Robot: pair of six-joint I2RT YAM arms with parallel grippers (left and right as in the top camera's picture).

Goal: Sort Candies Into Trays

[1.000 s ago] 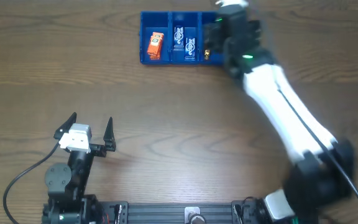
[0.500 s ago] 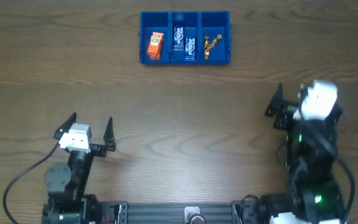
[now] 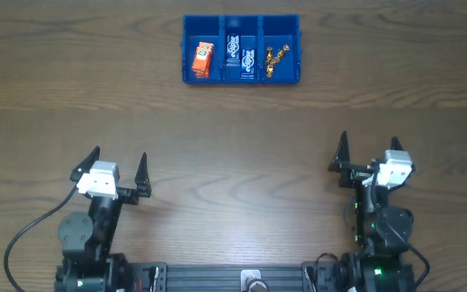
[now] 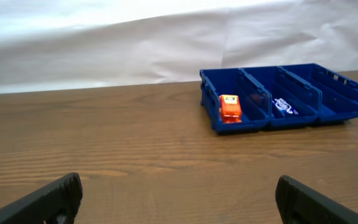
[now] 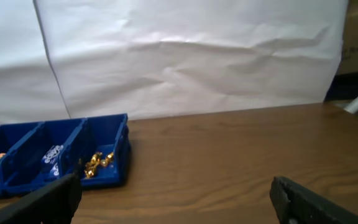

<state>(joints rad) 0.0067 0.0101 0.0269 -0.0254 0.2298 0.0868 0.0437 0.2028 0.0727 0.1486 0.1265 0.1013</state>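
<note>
A blue tray [image 3: 242, 19] with three compartments sits at the far middle of the table. Its left bin holds an orange candy [image 3: 203, 57], the middle bin two blue-wrapped candies [image 3: 242, 53], the right bin gold-wrapped candies [image 3: 276, 60]. My left gripper [image 3: 120, 161] stands open near the front left, far from the tray, nothing between its fingers. My right gripper [image 3: 368, 146] stands open near the front right, also empty. The tray [image 4: 278, 118] and orange candy [image 4: 230, 107] show in the left wrist view; the tray [image 5: 114, 174] and gold candies [image 5: 98, 163] show in the right wrist view.
Bare brown wood table [image 3: 233, 138] lies between the grippers and the tray. A white paper backdrop [image 5: 185, 56] stands behind the table's far edge.
The right arm has pulled back from the tray's right bin to the front right of the table. Gold candies now lie in that bin. The left arm has not moved.
</note>
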